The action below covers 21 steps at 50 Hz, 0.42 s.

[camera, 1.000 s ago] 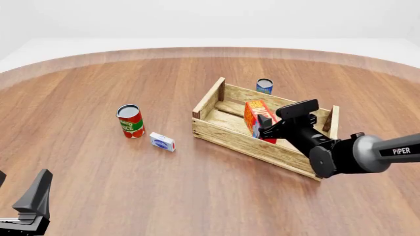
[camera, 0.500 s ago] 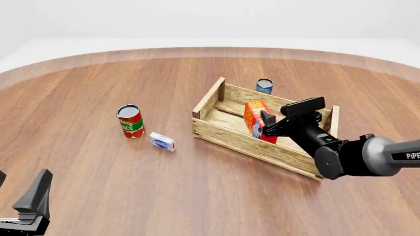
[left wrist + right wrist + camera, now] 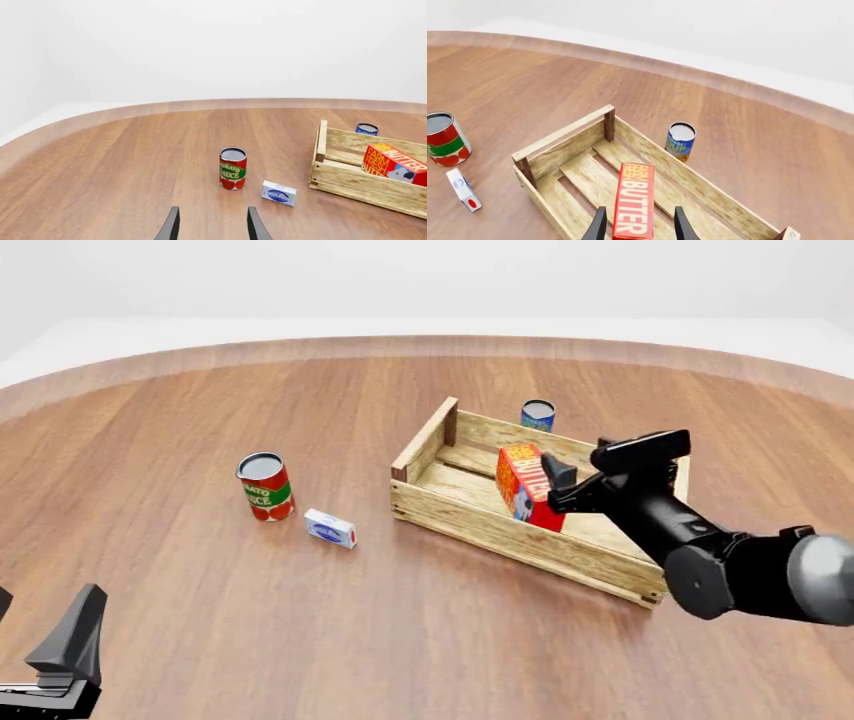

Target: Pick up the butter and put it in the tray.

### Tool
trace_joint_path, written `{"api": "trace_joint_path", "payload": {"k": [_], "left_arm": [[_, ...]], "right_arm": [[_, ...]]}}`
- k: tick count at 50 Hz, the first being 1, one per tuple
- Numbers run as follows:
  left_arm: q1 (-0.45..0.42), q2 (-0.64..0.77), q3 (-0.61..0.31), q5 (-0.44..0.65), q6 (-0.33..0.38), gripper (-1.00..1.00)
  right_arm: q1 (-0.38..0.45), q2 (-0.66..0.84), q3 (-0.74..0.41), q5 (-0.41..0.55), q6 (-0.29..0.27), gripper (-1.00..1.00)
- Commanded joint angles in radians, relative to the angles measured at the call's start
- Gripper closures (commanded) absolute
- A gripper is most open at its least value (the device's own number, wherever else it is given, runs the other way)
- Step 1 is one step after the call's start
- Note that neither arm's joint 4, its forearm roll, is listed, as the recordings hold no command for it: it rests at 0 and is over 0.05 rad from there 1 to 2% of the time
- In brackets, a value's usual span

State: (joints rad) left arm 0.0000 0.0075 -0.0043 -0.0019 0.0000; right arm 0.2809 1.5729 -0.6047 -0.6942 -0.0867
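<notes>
Standing parted, the right gripper's fingers flank the butter with a sliver of gap on each side, so it looks released; whether the pads touch the carton I cannot tell. The butter sits inside the tray, resting on its long narrow side, its long axis lying along the tray floor and its narrow lettered edge facing that wrist camera. The right arm reaches in from the right, low over the tray's near wall, gripper angled forward-left. The left gripper hangs unclenched over bare table, holding nothing, near the front-left edge.
</notes>
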Motion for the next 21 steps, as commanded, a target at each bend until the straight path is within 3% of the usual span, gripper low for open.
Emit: {"api": "trace_joint_path", "payload": {"k": [1, 21], "left_arm": [[0.0, 0.0, 0.0, 0.0, 0.0, -1.0], [0.0, 0.0, 0.0, 0.0, 0.0, -1.0]], "right_arm": [[0.002, -0.085, 0.045, 0.005, 0.003, -1.0], [0.021, -0.264, 0.124, 0.034, 0.025, -1.0]]}}
